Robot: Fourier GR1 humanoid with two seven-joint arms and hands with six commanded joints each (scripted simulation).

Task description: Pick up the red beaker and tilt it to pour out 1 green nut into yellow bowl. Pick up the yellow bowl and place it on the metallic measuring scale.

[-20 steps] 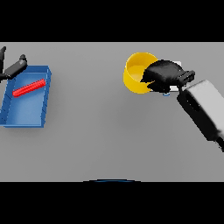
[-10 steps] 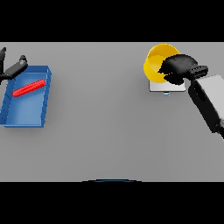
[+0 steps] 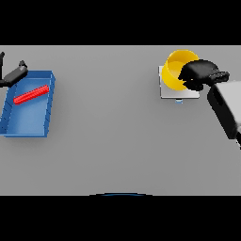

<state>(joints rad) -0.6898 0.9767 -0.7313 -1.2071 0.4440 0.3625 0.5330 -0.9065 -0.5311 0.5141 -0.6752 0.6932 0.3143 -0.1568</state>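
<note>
The right hand point(image 3: 200, 74) has its fingers curled round the rim of the yellow bowl point(image 3: 176, 70), and the bowl now sits over the metallic scale point(image 3: 165, 90) at the far right of the tabletop point(image 3: 113, 136). A second ago that bowl was further left, over bare tabletop, with no scale under it; half a second ago it was just reaching the plate. So the carry looks as good as done, and what remains, by my reading, is to settle the bowl flat and let go. It seems tipped a little toward the viewer, and I cannot tell whether its base is touching the plate yet. Any nut inside is not visible.

Over on the far left, the left hand point(image 3: 14, 75) rests idle at the back edge of a blue tray point(image 3: 28, 123), fingers relaxed, exactly where it was. A red stick-like object point(image 3: 31, 94) lies slantwise in the tray, unmoved.
</note>
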